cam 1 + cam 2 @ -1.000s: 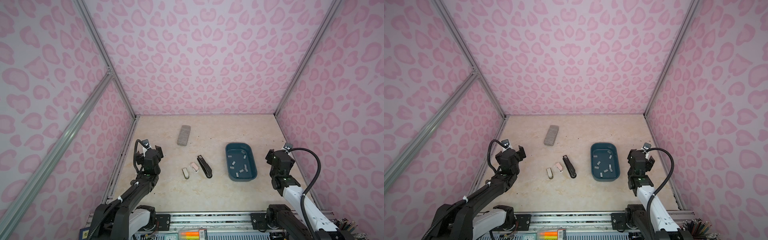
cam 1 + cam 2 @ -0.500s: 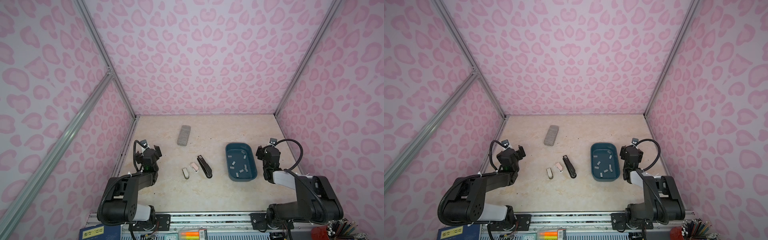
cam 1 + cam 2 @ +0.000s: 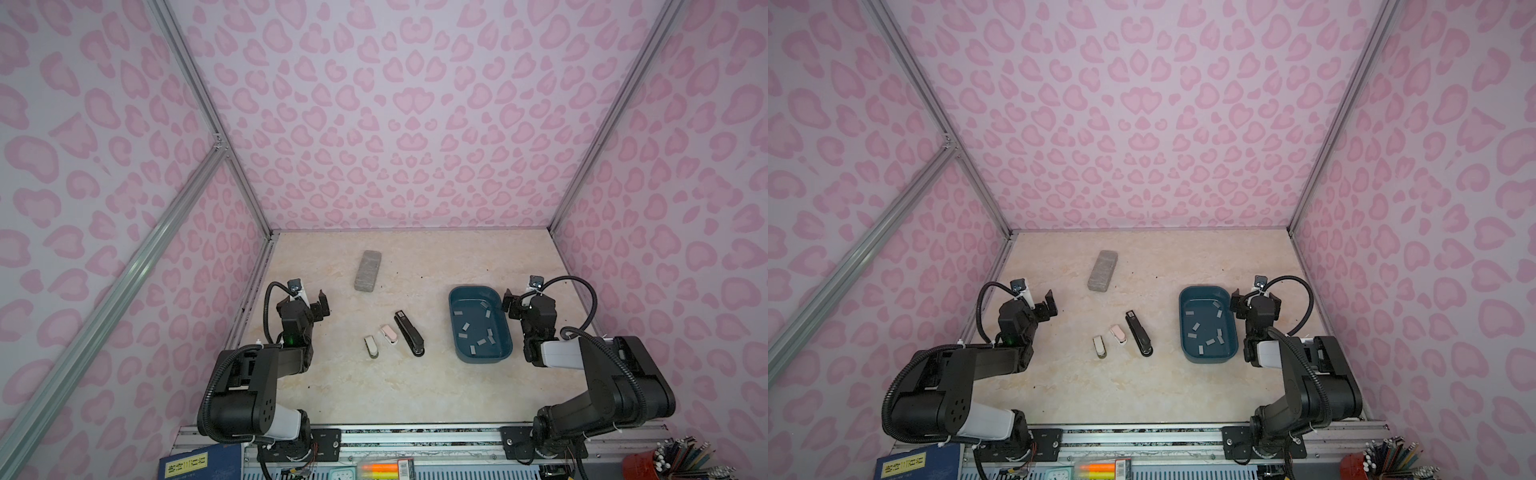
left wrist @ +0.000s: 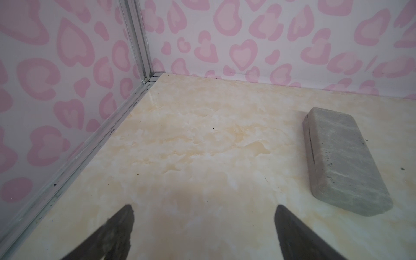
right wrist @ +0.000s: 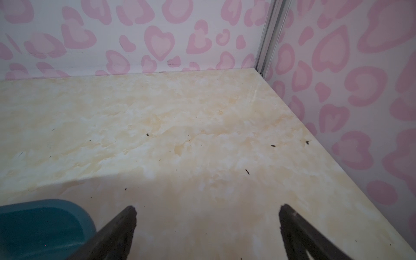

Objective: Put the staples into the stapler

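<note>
Both grippers hang released and empty. Our left gripper (image 4: 203, 209) spreads its jaws over bare table (image 3: 374, 395) by the left wall. Our right gripper (image 5: 207, 209) does the same just beside the right rim of the teal tray (image 3: 451, 320), and we judge that a handy start for reaching in.

Further out, mid-table, lie two small pale items (image 3: 371, 347) (mini staplers by the look, though too small for us to tell). Just beside them is the black stapler (image 3: 409, 333), shut and flat, within either arm's reach.

The staples (image 3: 481, 342) lie scattered loose inside the tray, well apart from the stapler. We take it the tray keeps them corralled for picking. Nothing is loaded yet.

Farthest back rests a grey speckled block (image 4: 344, 162), which we reckon plays no part.
</note>
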`<state>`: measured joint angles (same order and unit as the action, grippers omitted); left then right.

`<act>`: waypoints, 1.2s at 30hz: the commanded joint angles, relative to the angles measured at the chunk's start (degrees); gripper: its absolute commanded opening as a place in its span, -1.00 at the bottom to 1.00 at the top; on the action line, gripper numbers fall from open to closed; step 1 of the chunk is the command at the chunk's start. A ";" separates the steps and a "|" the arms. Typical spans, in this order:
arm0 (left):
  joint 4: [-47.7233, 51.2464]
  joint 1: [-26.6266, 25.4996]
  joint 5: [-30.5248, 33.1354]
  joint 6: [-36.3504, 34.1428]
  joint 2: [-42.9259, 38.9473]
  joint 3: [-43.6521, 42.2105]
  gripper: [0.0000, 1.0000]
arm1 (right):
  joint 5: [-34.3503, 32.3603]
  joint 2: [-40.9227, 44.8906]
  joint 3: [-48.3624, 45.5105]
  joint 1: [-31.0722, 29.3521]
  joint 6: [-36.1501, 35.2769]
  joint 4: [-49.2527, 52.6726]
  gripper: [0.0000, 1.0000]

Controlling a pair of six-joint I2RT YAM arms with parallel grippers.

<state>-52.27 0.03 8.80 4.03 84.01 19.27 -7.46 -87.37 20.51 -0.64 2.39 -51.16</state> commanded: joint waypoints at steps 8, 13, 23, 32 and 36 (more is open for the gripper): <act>-2.92 -0.01 -1.11 -0.72 0.22 -0.04 0.96 | 0.10 -0.06 -0.03 0.03 -0.53 -1.92 0.98; -2.77 0.05 -1.11 -0.76 0.24 -0.05 0.96 | -0.04 -0.16 0.05 -0.58 -1.29 -1.74 0.99; -2.79 0.04 -1.15 -0.69 0.28 -0.02 0.96 | -0.09 -0.16 0.14 -0.51 -1.25 -1.68 0.98; -2.60 -0.01 -1.15 -0.79 0.34 0.07 0.96 | -0.11 -0.18 0.14 -0.59 -1.18 -1.62 0.99; -2.73 0.05 -1.15 -0.70 0.24 0.05 0.96 | -0.25 -0.25 0.15 -0.56 -1.09 -1.67 0.99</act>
